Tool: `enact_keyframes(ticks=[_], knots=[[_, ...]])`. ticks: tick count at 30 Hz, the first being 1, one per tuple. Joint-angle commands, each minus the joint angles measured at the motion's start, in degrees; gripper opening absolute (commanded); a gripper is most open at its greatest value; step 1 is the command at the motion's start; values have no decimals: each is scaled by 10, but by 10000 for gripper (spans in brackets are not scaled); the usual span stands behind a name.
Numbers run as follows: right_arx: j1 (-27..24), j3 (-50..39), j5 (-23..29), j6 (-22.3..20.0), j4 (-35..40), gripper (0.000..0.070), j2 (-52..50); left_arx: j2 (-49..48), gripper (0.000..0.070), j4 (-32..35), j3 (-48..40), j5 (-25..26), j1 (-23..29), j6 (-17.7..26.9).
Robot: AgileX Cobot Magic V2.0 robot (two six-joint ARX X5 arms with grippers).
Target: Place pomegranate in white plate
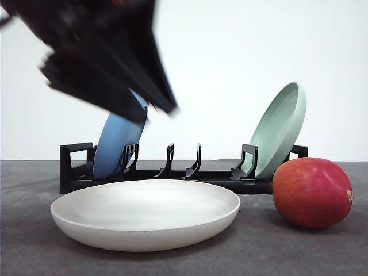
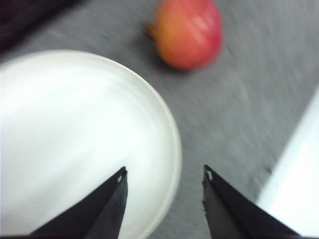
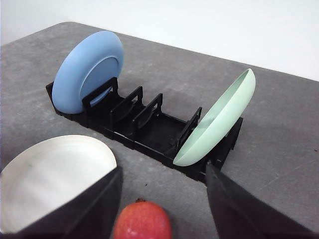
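Observation:
The pomegranate (image 1: 312,192), red with an orange blush, rests on the grey table to the right of the white plate (image 1: 144,230). My left arm (image 1: 109,63) hangs blurred above the plate's left side. In the left wrist view, the left gripper (image 2: 164,172) is open over the white plate's (image 2: 75,124) rim, with the pomegranate (image 2: 188,32) some way ahead of it. My right gripper (image 3: 163,169) is open too, and the pomegranate (image 3: 142,221) lies low between its fingers, untouched, beside the white plate (image 3: 50,169).
Behind the plate stands a black dish rack (image 1: 172,172). A blue plate (image 1: 115,144) leans in its left slot and a pale green plate (image 1: 279,129) in its right slot. The table's far edge meets a white wall.

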Motion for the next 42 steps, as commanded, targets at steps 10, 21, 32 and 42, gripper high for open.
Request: enact_keyframes(ticks=[10,21,32,42], knots=[[3,9,-1,21,-3,338,5,-130,276,-110,8,5,221,30],[16,9,-53,90,-59,338,69,-168,274,-139,8,6,377,48],[126,31,27,120,-96,371,246,-168,273,-139,8,6,381,47],[151,51,104,105,-48,628,379,-168,273,-140,8,6,381,47]])
